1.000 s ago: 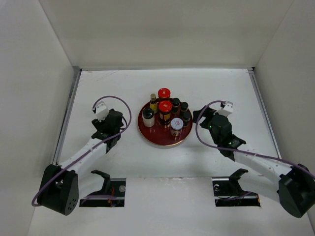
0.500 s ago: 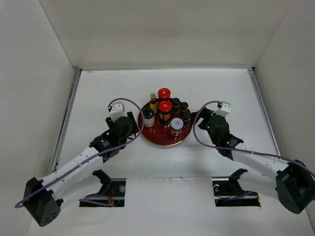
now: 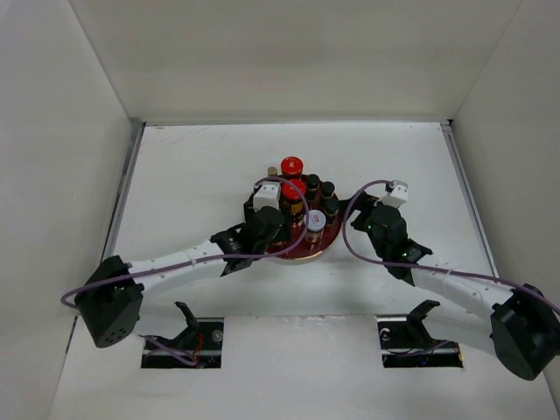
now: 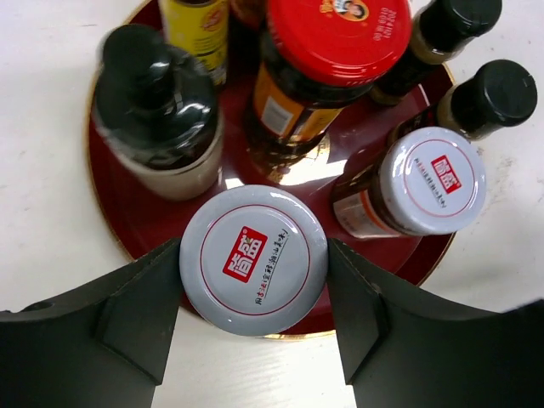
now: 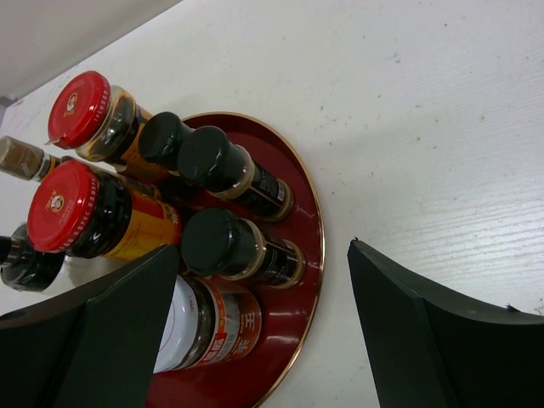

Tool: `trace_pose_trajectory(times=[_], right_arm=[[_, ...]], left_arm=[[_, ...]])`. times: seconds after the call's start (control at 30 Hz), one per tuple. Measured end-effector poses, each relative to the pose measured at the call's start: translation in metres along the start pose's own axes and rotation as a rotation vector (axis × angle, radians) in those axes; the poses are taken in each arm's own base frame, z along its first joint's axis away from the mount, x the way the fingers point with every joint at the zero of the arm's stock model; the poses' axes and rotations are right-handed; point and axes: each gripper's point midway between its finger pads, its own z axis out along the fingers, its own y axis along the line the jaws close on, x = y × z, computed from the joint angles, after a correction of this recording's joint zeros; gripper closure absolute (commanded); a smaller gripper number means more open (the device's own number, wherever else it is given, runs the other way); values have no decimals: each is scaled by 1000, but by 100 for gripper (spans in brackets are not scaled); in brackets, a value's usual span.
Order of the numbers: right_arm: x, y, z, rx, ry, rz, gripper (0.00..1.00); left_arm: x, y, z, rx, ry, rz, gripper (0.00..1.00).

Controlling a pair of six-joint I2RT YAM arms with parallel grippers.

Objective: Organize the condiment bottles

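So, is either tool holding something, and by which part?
Right tool holds nothing. Left tool brackets a white-lidded jar at its lid; the jar is gripped.

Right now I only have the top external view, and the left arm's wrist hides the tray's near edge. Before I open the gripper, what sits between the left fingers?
Observer: In the left wrist view, the left gripper straddles a white-lidded jar, with one finger on each side of its lid.
Operator: Is it gripped?
Observer: Yes. The fingers look flush against the lid, and the jar is held above the red tray at its near rim.
Operator: And the right side?
Observer: The right gripper is open and holds nothing. Its jaws are spread toward the tray's edge, by a black-capped bottle.
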Motion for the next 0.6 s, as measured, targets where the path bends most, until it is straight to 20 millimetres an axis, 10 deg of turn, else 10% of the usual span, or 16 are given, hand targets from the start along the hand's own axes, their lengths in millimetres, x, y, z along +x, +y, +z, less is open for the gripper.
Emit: trace_pose_trajectory(times=[0.3,0.6], right_arm=[[1,2,-1,-9,0,-6,12],[0,3,-1,-9,0,-6,12]], left_arm=[[17,-18,35,42,23,20,64],[4,-23,34,59,-22,17,0]])
